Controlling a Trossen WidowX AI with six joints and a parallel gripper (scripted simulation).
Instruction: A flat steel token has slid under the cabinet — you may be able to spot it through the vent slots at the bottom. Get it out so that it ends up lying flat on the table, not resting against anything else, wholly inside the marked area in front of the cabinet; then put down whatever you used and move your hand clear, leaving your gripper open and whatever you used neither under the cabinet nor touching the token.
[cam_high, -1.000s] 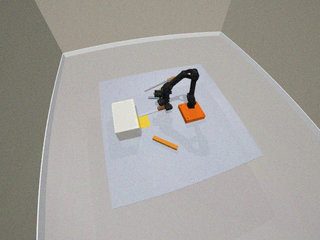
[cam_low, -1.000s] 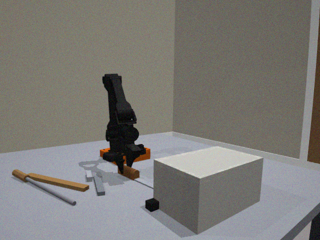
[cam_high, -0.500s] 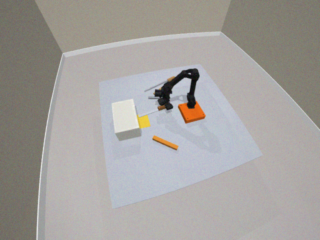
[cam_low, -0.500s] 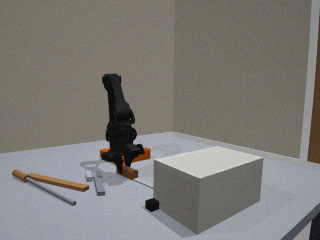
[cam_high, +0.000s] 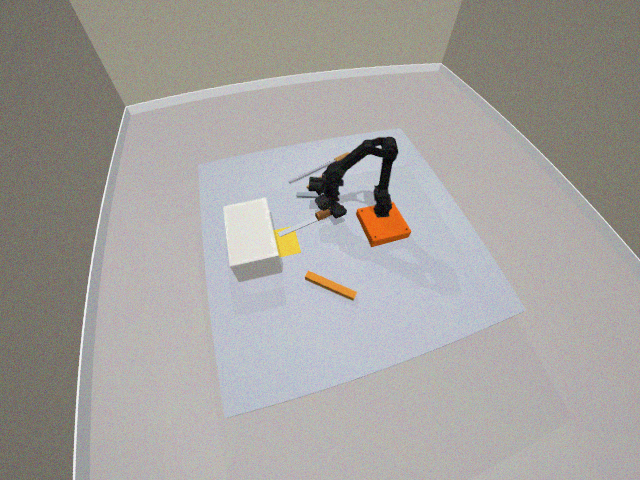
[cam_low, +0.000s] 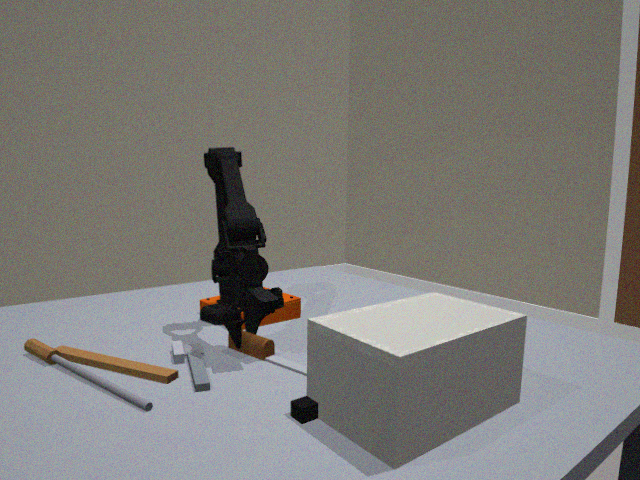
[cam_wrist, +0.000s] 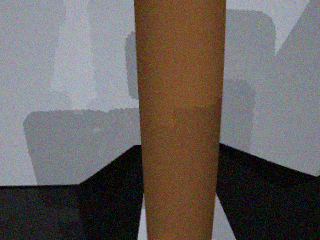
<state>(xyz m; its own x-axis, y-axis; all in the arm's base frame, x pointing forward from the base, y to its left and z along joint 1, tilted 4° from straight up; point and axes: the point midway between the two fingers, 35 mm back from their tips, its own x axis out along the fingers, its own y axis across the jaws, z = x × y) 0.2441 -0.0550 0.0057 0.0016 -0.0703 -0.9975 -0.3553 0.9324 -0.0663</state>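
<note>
The white cabinet (cam_high: 249, 231) (cam_low: 413, 382) stands on the table. The yellow marked area (cam_high: 290, 246) lies along its front. My gripper (cam_high: 330, 210) (cam_low: 245, 339) (cam_wrist: 175, 152) is shut on the brown handle (cam_high: 322, 214) (cam_low: 262, 346) (cam_wrist: 180, 75) of a thin tool, low over the table. The tool's thin metal shaft (cam_high: 305, 225) (cam_low: 286, 366) points to the cabinet. Its pale far end lies over the back part of the marked area, just short of the cabinet's front in the top view. I cannot make out the token; the vent slots are not visible.
An orange bar (cam_high: 330, 285) lies to one side. On the other lie a grey rod (cam_high: 312, 171) (cam_low: 103, 384) with a wooden handle, a tan bar (cam_low: 118, 365) and grey pieces (cam_high: 306, 195) (cam_low: 197, 370). A black block (cam_low: 304, 409) is beside the cabinet.
</note>
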